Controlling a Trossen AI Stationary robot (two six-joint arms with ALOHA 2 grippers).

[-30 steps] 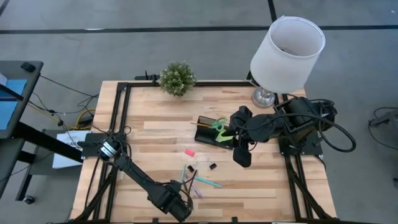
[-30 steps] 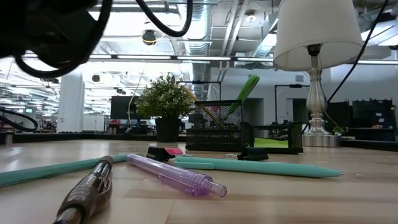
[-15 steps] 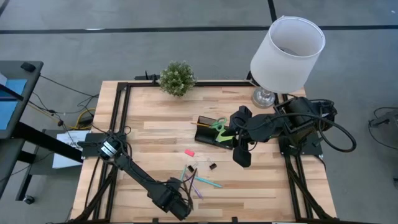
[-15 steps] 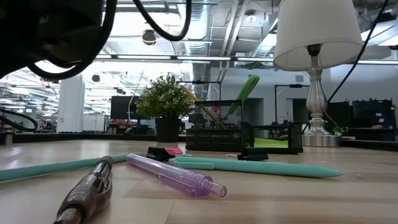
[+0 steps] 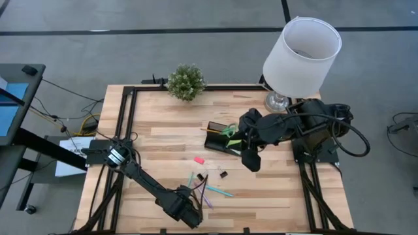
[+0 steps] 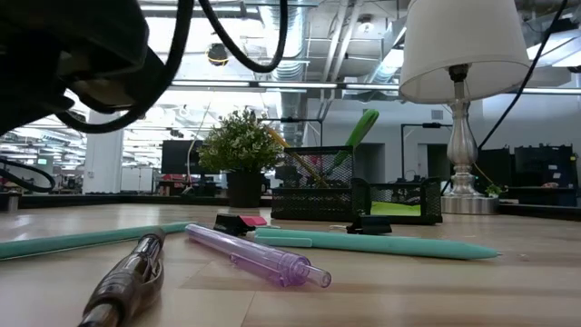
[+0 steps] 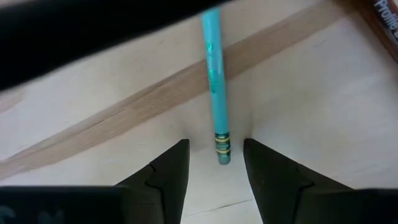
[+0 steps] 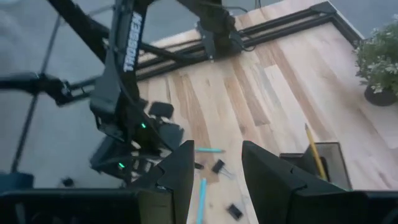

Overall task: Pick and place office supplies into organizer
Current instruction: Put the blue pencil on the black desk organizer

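Note:
My left gripper (image 5: 189, 210) is open near the table's near edge. In the left wrist view its fingers stand on either side of a teal pen's banded end (image 7: 221, 151) without touching it. A brown pen (image 6: 125, 280), a purple pen (image 6: 259, 257) and a second teal pen (image 6: 377, 243) lie flat beside it. The pink eraser (image 5: 199, 159) and the black binder clips (image 5: 223, 174) lie farther in. The black organizer (image 5: 219, 139) holds the green-handled scissors (image 5: 230, 132), a yellow pencil (image 8: 314, 149) and the lime-green pad (image 6: 399, 209). My right gripper (image 5: 249, 162) is open, beside the organizer's right end.
A white-shaded lamp (image 5: 302, 49) stands at the far right corner and a small potted plant (image 5: 185, 81) at the far edge. Bare wood lies left of the organizer and along the table's left half. Black frame rails run along the table's edges.
My right gripper and its wrist have shifted a little toward the table's left, closer to the organizer. My left gripper has edged slightly toward the pens.

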